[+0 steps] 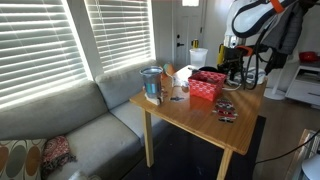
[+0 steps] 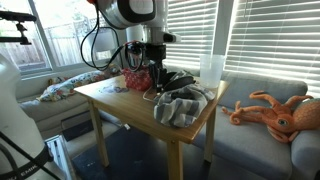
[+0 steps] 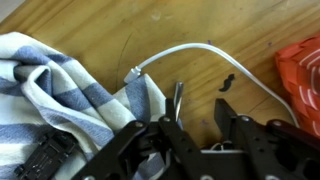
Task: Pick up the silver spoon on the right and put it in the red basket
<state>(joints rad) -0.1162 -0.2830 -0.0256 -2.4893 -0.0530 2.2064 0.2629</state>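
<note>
In the wrist view the silver spoon (image 3: 177, 98) lies on the wooden table, only its thin handle showing, right at the tip of my gripper's one finger and beside a blue-and-white striped cloth (image 3: 60, 85). My gripper (image 3: 197, 115) is open, with bare wood between its fingers. The red basket (image 3: 303, 80) shows at the edge of that view. In both exterior views the gripper (image 1: 233, 66) (image 2: 151, 78) hangs low over the table, close to the red basket (image 1: 207, 85). The spoon is too small to make out there.
A white cable (image 3: 215, 55) curves across the wood by the cloth. Cups (image 1: 152, 84) stand at one end of the table, a dark packet (image 1: 226, 111) near its edge. A crumpled cloth (image 2: 180, 105) and tall white cup (image 2: 211, 70) sit beside a couch.
</note>
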